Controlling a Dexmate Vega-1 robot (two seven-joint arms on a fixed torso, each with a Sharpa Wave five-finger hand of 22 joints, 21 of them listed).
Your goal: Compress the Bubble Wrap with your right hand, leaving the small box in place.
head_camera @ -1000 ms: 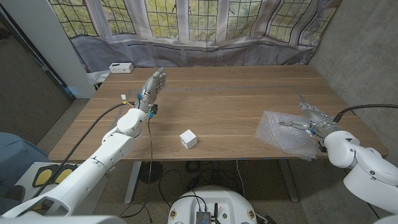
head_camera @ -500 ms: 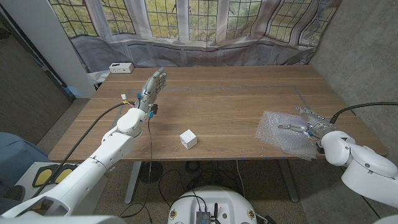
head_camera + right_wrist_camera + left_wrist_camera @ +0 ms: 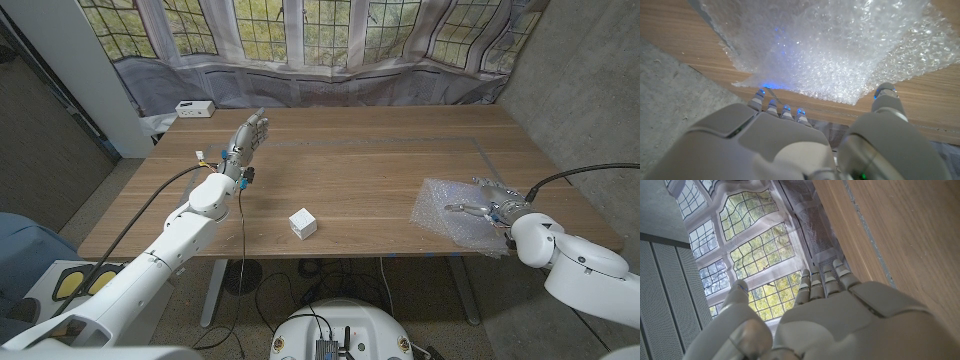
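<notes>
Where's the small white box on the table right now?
In the head view, the small box sits near the table's front edge, left of the bubble wrap.

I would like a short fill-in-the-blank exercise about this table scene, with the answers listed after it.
1. The right hand is over the ____ wrap.
2. The small box on the table is ____ in colour.
3. The left hand holds ____.

Answers: bubble; white; nothing
</notes>
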